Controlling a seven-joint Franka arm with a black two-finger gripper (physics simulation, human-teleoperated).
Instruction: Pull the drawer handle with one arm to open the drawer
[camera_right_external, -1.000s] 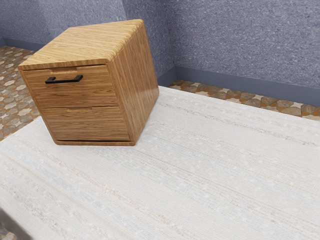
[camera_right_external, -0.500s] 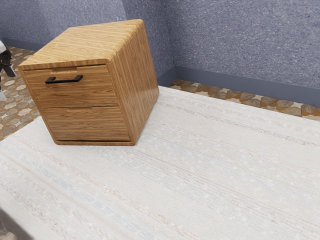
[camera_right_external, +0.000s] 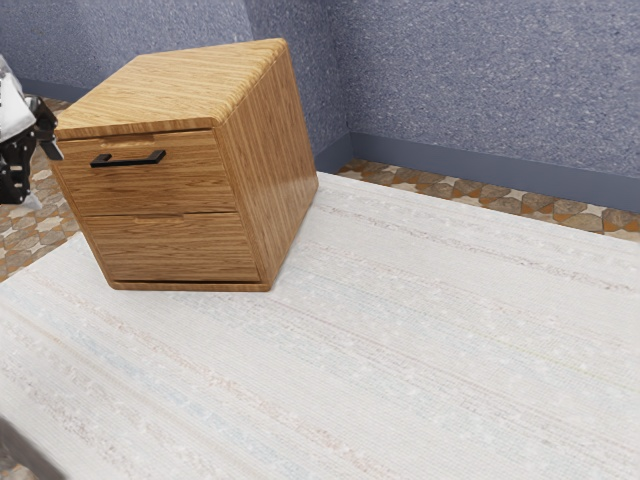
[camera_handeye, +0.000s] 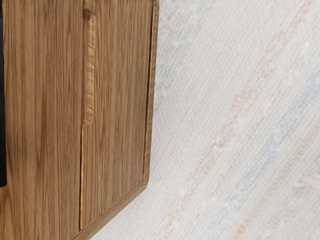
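A wooden cabinet (camera_right_external: 255, 130) with two drawers stands on the table at the exterior view's left. Its upper drawer (camera_right_external: 150, 180) carries a black bar handle (camera_right_external: 128, 158) and sits flush with the cabinet front. My gripper (camera_right_external: 40, 135) hangs at the exterior view's left edge, level with the handle, a short way left of it and apart from it. In the wrist view I look along the cabinet's drawer fronts (camera_handeye: 45, 125), with the seam between the drawers (camera_handeye: 81, 165) and a shallow wooden grip notch (camera_handeye: 89, 65) on the lower drawer.
The white woven tabletop (camera_right_external: 400, 330) stretches wide to the exterior view's right and front of the cabinet. A blue-grey wall (camera_right_external: 480, 70) and patterned floor tiles (camera_right_external: 500, 195) lie behind. The table's corner is at the lower left.
My hand has come into the exterior view from its left edge and moved right, toward the cabinet's front. The cabinet and its drawers have not moved.
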